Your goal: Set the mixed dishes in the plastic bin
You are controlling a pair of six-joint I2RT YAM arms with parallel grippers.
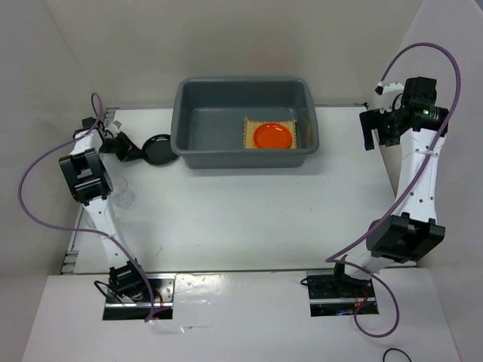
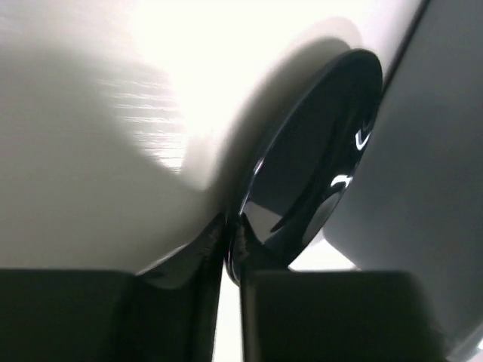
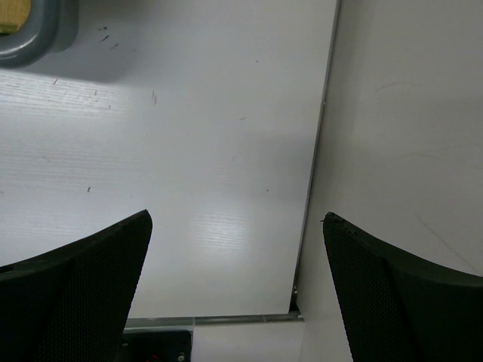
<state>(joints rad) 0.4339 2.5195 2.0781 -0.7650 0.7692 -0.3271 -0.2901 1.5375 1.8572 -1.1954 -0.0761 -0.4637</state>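
White walls close in a white table (image 1: 249, 219), and at its far middle we see the plastic bin (image 1: 183, 113). Inside the bin, toward its right end, the woven mat (image 1: 249, 136) lies flat with the orange plate (image 1: 272, 136) resting on top of it.

Just outside the bin's left wall sits the black plate (image 1: 160, 145), near that wall. The left gripper (image 1: 130, 148) reaches it from the left. In the left wrist view we see its fingers (image 2: 189, 302) drawn nearly together, pinching the plate's near rim, with the bin's grey wall rising close behind the plate (image 2: 317, 173).

Beside the left arm, nearer to us, we make out faintly what looks like a clear glass cup (image 1: 124, 197) standing on the table. We cannot find a second cup.

The right gripper (image 1: 375, 130) hangs at the far right, well apart from the dishes. Its wrist view shows the fingers (image 3: 90, 279) spread wide over bare table by the right edge, holding nothing, with a corner of the bin (image 3: 34, 34) at the upper left.
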